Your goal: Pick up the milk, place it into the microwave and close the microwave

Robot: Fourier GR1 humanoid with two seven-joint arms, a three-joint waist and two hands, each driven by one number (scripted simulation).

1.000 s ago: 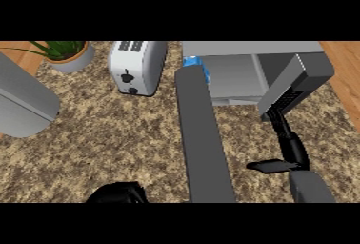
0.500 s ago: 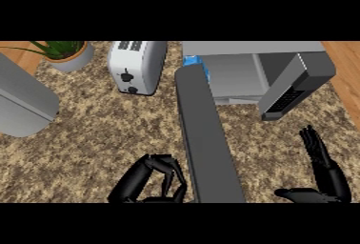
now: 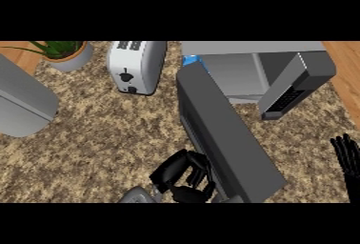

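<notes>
Nearest, the left hand (image 3: 184, 177) has curled fingers pressed against the microwave door (image 3: 225, 138), clasping nothing visible. The right hand (image 3: 347, 157) rests right of the door, fingers straight. Beyond the door, the milk (image 3: 191, 60) peeks out from inside the microwave (image 3: 253, 71); the toaster (image 3: 135, 64) is left of it

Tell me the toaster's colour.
White, with a dark slotted top, seen in the head view: toaster.

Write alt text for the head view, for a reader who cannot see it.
The microwave stands open on a speckled counter, its door swung out toward the viewer, with the left hand curled beside the door's near end. A blue object peeks out behind the door; a toaster and potted plant stand at the left.
</notes>
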